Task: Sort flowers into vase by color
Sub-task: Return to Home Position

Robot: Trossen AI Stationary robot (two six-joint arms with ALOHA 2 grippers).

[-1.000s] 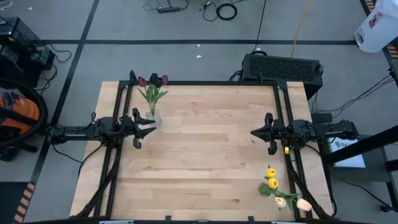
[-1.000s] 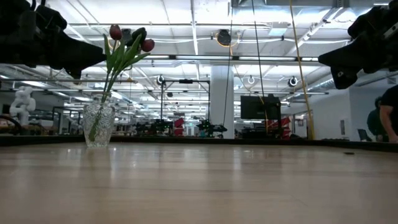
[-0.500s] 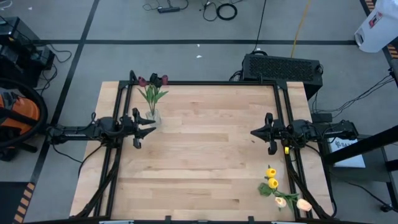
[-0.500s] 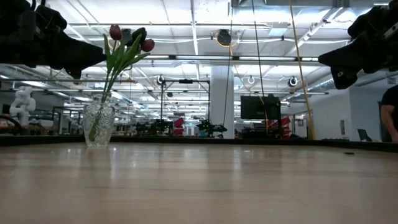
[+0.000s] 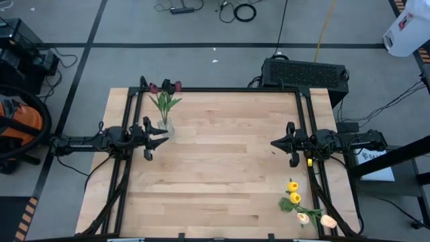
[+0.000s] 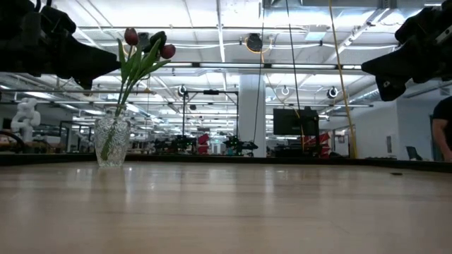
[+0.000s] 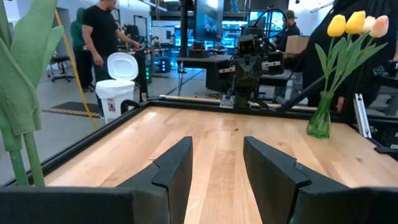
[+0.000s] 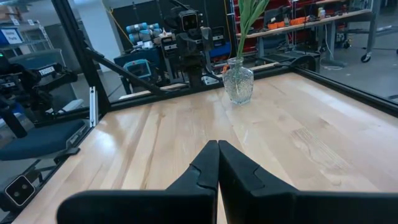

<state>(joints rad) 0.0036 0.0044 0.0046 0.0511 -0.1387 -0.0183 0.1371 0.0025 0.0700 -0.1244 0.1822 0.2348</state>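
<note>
A clear glass vase (image 5: 165, 125) stands on its base near the table's left side and holds dark red and near-black tulips (image 5: 166, 87). It also shows in the low view as the clear vase (image 6: 111, 141) and in the right wrist view as the clear vase (image 8: 238, 84). A green vase (image 7: 319, 119) near the right near corner holds yellow and cream-peach tulips (image 5: 295, 199). My left gripper (image 5: 161, 138) hovers open just beside the clear vase, holding nothing. My right gripper (image 5: 274, 143) hovers shut at the right side, holding nothing.
A black frame rail (image 5: 222, 90) runs along the table's edges. Bare wood (image 5: 222, 168) lies between the two grippers. A black box (image 5: 306, 72) sits beyond the far edge. People (image 7: 99, 37) stand in the room behind the table, away from it.
</note>
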